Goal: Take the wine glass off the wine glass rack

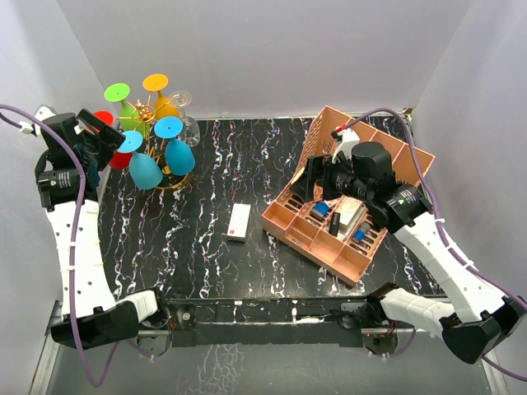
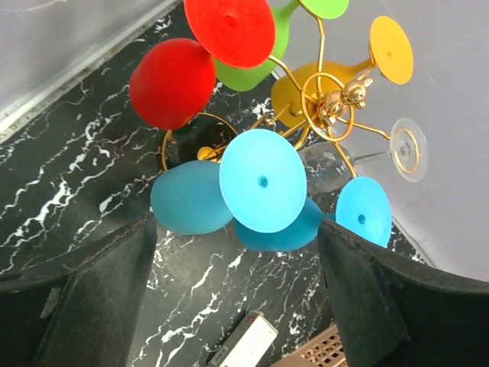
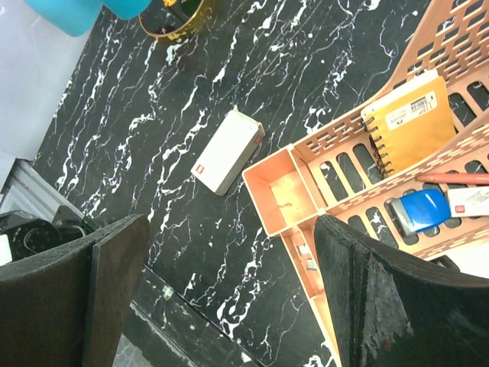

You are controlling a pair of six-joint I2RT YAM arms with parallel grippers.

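The gold wine glass rack point(image 1: 151, 109) stands at the back left, its hub point(image 2: 334, 103) holding several upside-down glasses: red point(image 2: 173, 82), green point(image 2: 248, 70), orange point(image 2: 306, 95), clear point(image 2: 328, 164) and two light blue. The nearer light blue wine glass point(image 2: 262, 180) hangs by its stem, foot facing my left wrist camera, bowl point(image 1: 145, 171) low. My left gripper point(image 1: 109, 140) is open right beside it, and its fingers point(image 2: 92, 298) stand wide on either side below the glass, touching nothing. My right gripper point(image 1: 317, 181) hovers open over the organizer's left edge, empty point(image 3: 229, 298).
A pink slotted organizer point(image 1: 329, 132) lies tilted at the right with a yellow notebook point(image 3: 409, 118) and small items inside. A white box point(image 1: 240, 221) lies mid-table. The rack's gold base ring point(image 3: 174, 24) rests near the left wall, and white walls close three sides.
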